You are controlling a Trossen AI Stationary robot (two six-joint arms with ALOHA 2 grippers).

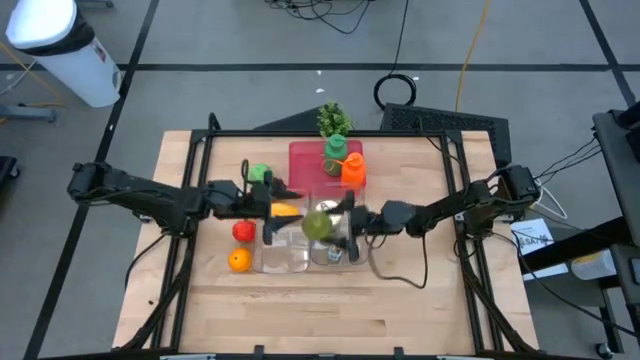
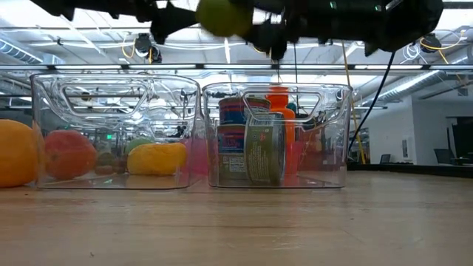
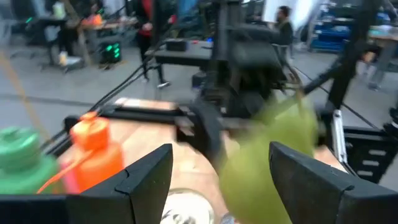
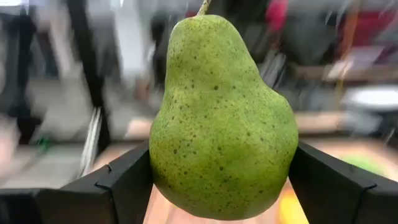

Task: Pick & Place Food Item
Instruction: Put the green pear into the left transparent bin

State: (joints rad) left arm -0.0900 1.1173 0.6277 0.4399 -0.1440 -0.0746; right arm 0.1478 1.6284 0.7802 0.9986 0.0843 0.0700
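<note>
A green speckled pear [image 4: 221, 118] hangs high above two clear bins [image 2: 118, 133] [image 2: 277, 133], with my right gripper [image 1: 338, 226] shut on it; it comes in from the table's right. My left gripper [image 3: 221, 168] reaches in level from the table's left and stands open just short of the pear [image 3: 267, 155], with room on one side. Its fingers touch nothing. The right-hand bin holds a can [image 2: 247, 148]. My right gripper pinches the pear's wide lower body [image 4: 163, 168] between its two fingers [image 4: 124, 180], one on each side. The fingers come in about level from the table's right. The pear stands upright, stem up, lifted clear of bins and table.
A yellow fruit [image 1: 285, 210], a tomato [image 1: 243, 232] and an orange [image 1: 238, 261] lie left of centre. On a pink tray [image 1: 305, 160] at the back stand a green bottle [image 1: 335, 152] and an orange bottle [image 1: 353, 168]. Leafy greens [image 1: 333, 118] sit behind it.
</note>
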